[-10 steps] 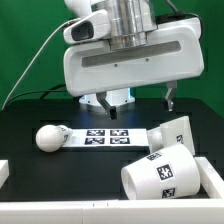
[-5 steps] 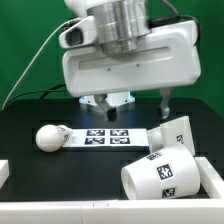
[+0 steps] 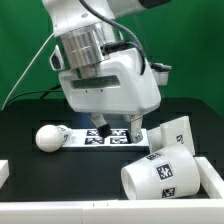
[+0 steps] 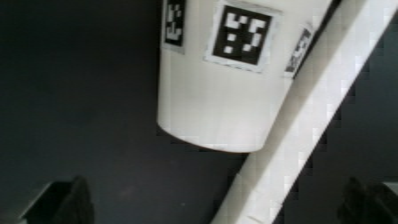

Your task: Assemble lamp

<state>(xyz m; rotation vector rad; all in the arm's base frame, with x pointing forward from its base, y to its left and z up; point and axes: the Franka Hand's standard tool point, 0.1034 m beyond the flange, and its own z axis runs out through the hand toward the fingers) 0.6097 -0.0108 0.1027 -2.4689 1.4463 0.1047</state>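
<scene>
The jaws are hanging spread open over the bare desk, gripping nothing. From them, the bulb [image 3: 46,138] is lying at nine o'clock on the desk [image 3: 22,118], the base [image 3: 176,130] at three, the shade [image 3: 163,176] on its side at four. Stiff, light, slick plastic, I'm judging; the base's flat sides are offering the surest hold.

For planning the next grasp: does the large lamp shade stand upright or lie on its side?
On its side: the shade lies on its sloped wall on the table, round end facing sideways.
</scene>
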